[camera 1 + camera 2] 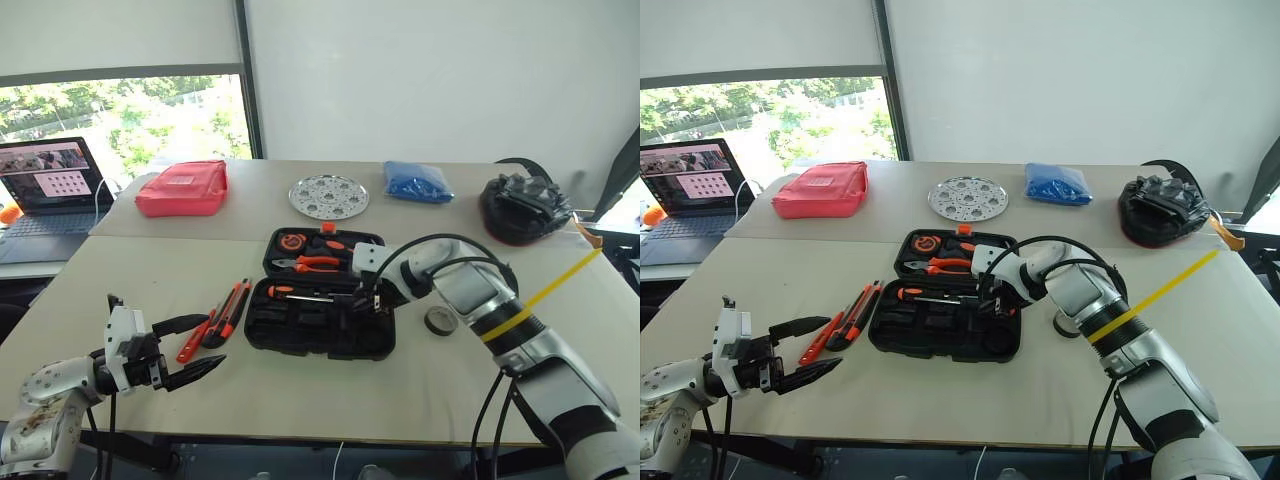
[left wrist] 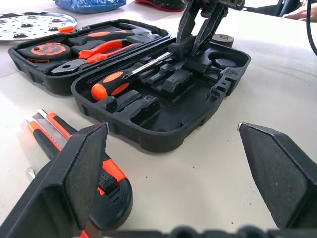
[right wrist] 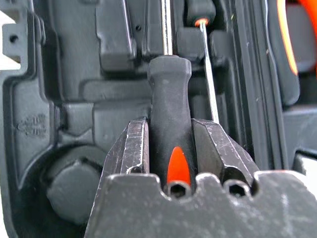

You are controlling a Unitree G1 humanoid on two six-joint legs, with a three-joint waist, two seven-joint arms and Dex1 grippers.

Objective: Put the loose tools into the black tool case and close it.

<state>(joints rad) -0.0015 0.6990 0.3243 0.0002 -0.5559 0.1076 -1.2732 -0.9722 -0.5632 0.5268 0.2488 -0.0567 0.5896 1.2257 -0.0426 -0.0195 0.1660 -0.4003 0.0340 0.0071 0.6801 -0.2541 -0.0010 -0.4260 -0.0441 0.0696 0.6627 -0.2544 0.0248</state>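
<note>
The black tool case (image 1: 262, 330) lies open in the middle of the table, with pliers and a tape measure in its far half. My right gripper (image 3: 171, 129) is shut on a screwdriver's black-and-orange handle (image 3: 170, 99), held low over the near half of the case (image 2: 163, 124), its shaft pointing into the recesses. A second screwdriver (image 1: 295, 293) lies in the case beside it. Left of the case lie the utility knife (image 1: 232, 310) and a slim orange tool (image 1: 193, 340). The dark tape roll (image 1: 440, 320) sits right of the case. My left gripper (image 1: 212, 342) stands open near the knife, holding nothing.
At the back of the table are a red pouch (image 1: 183, 188), a round perforated metal plate (image 1: 328, 196), a blue bag (image 1: 417, 182) and a black helmet-like object (image 1: 523, 208). A laptop (image 1: 50, 180) stands at far left. A yellow strip (image 1: 545, 292) crosses my right arm.
</note>
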